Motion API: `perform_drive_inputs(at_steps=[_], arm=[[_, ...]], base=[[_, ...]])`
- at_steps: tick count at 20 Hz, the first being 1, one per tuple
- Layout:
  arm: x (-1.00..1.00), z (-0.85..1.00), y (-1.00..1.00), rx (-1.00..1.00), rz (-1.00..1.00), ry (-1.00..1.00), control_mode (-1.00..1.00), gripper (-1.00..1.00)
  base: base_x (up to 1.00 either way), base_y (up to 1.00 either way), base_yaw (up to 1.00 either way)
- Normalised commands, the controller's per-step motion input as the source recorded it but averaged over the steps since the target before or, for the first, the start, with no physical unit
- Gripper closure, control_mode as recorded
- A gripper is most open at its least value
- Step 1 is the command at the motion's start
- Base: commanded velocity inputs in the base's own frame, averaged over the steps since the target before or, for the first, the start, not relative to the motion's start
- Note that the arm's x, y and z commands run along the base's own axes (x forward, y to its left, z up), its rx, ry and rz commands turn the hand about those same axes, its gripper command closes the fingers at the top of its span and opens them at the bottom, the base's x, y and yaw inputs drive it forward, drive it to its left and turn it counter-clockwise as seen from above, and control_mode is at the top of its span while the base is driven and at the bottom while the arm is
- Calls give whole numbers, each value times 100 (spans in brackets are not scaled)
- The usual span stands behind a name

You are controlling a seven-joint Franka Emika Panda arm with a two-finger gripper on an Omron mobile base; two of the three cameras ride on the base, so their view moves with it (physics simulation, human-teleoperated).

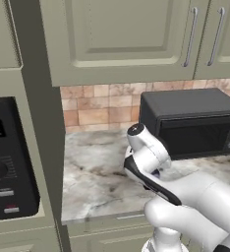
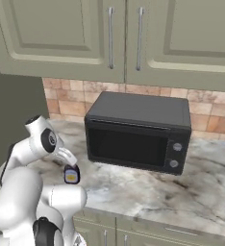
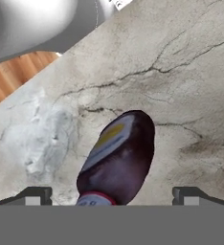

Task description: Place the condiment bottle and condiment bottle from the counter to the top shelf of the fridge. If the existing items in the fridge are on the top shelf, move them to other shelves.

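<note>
counter (image 3: 181,86): veined marble, matt | condiment bottle (image 3: 121,160): glossy dark brown | microwave (image 2: 138,132): matt black

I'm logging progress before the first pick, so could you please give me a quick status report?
Gripper open, straddling one condiment bottle. Bottle on the counter, not gripped yet. Microwave stands apart behind; nothing in the way.

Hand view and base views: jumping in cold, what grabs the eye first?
In the hand view, a dark-brown condiment bottle stands on the marble counter between the open gripper's fingertips. In the base views, a black microwave sits at the tiled wall under the green cabinets.
</note>
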Motion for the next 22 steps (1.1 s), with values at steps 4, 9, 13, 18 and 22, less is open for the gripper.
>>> perform_drive_inputs(at_steps=[4,9,13,18,22], arm=[[3,0,1,0,0,0,-100,-100],[2,0,0,-1,0,0,-100,-100],[0,-1,-8,0,0,-2,-100,-100],[0,0,-1,0,0,0,-100,-100],[0,-1,-2,0,0,0,-100,-100]], base=[[0,0,0],[0,0,0],[0,0,0],[0,0,0],[0,0,0]])
